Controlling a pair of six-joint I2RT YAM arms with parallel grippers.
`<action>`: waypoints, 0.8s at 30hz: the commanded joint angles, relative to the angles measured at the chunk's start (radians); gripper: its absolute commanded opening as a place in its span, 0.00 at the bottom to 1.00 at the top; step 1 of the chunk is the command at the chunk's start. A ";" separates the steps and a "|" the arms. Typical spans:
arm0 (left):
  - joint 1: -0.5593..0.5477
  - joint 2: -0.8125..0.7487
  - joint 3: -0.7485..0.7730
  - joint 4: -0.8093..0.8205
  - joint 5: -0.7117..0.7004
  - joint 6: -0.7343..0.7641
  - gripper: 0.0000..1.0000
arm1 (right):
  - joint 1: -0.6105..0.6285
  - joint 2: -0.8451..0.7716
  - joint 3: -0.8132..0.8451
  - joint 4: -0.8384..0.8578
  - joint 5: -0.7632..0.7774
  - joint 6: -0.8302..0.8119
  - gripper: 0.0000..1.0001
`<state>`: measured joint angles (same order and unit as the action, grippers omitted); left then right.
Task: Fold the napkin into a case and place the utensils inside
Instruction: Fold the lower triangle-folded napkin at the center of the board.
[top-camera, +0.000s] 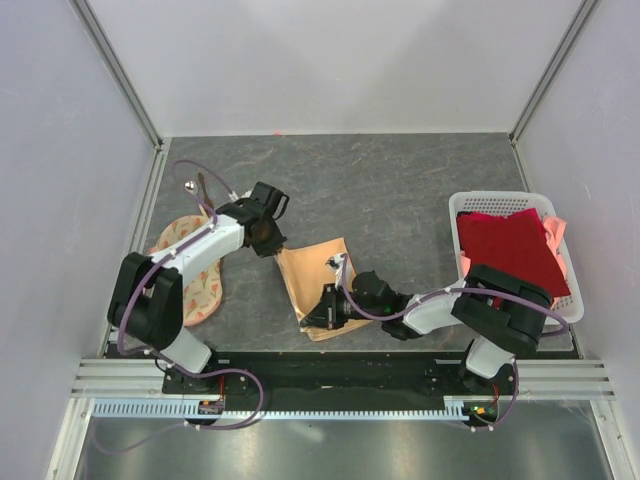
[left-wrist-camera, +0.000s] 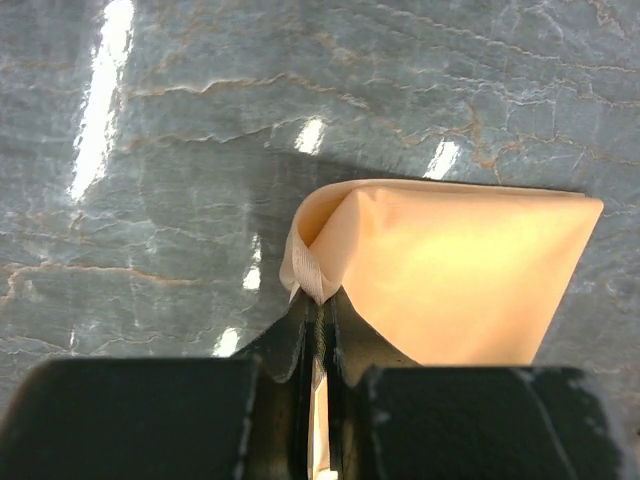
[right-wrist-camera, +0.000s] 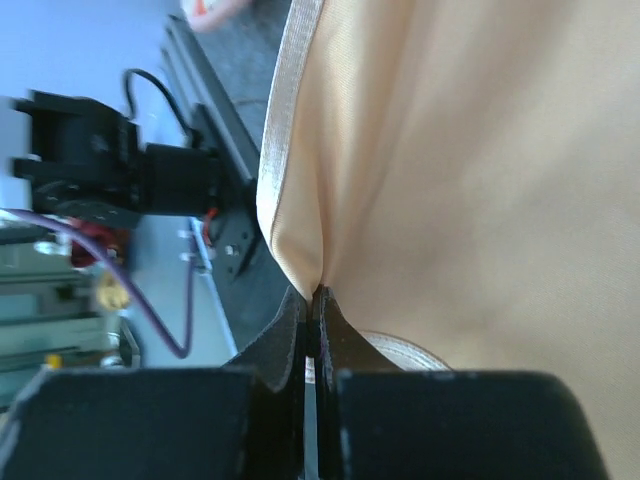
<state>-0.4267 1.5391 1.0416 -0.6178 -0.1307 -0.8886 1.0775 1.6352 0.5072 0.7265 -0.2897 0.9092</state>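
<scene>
The peach-orange napkin (top-camera: 318, 275) lies folded as a rough four-sided piece on the grey table, between the two arms. My left gripper (top-camera: 272, 240) is shut on its far left corner; in the left wrist view the hemmed corner (left-wrist-camera: 316, 275) bunches up between the closed fingertips of that gripper (left-wrist-camera: 320, 305). My right gripper (top-camera: 320, 316) is shut on the napkin's near left edge, where the cloth (right-wrist-camera: 470, 180) puckers into the gripper (right-wrist-camera: 316, 297). A small silver spoon (top-camera: 189, 186) and a thin dark stick (top-camera: 204, 187) lie at the far left. No case is in view.
A round cream cloth with orange print (top-camera: 196, 272) lies under the left arm. A white lattice basket (top-camera: 470, 203) at the right holds a dark red cloth (top-camera: 510, 248). Walls close in the table on three sides.
</scene>
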 joint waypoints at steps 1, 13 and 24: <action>-0.047 0.076 0.144 0.029 -0.231 -0.050 0.02 | -0.040 0.044 -0.110 0.312 -0.242 0.161 0.00; -0.181 0.328 0.382 -0.102 -0.379 -0.113 0.02 | -0.186 0.075 -0.285 0.470 -0.318 0.198 0.00; -0.248 0.441 0.488 -0.125 -0.423 -0.125 0.02 | -0.248 0.072 -0.335 0.303 -0.310 0.111 0.11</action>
<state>-0.6781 1.9511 1.4540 -0.8295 -0.3908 -0.9714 0.8150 1.7180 0.1986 1.1690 -0.4740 1.0901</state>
